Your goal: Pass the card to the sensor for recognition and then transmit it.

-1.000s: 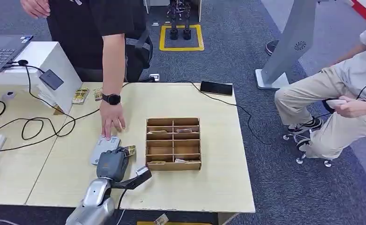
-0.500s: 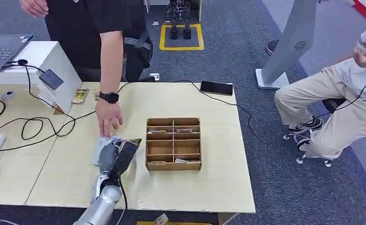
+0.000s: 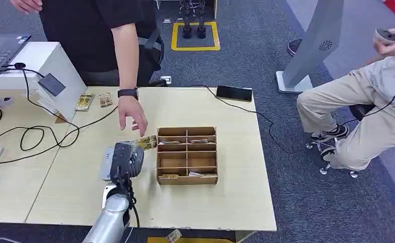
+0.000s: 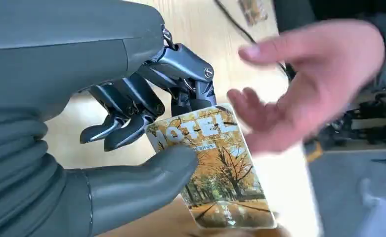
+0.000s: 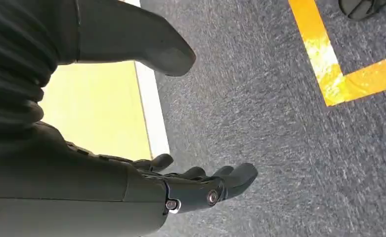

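The left hand (image 4: 146, 133) pinches the card (image 4: 215, 173) by one end, thick thumb on its printed face, dark fingers behind, the rest jutting free. The card looks thin, flat, glossy, printed with autumn trees: light and fairly stiff, likely slippery, so a pinch well in from the edge seems safest. A person's hand (image 3: 133, 119) hovers open just beyond the card. The card is held just beside the cardboard divider box (image 3: 187, 155), above the pale wooden surface (image 3: 235, 192). The right hand (image 5: 200, 187) hangs empty, fingers loosely apart, over grey carpet.
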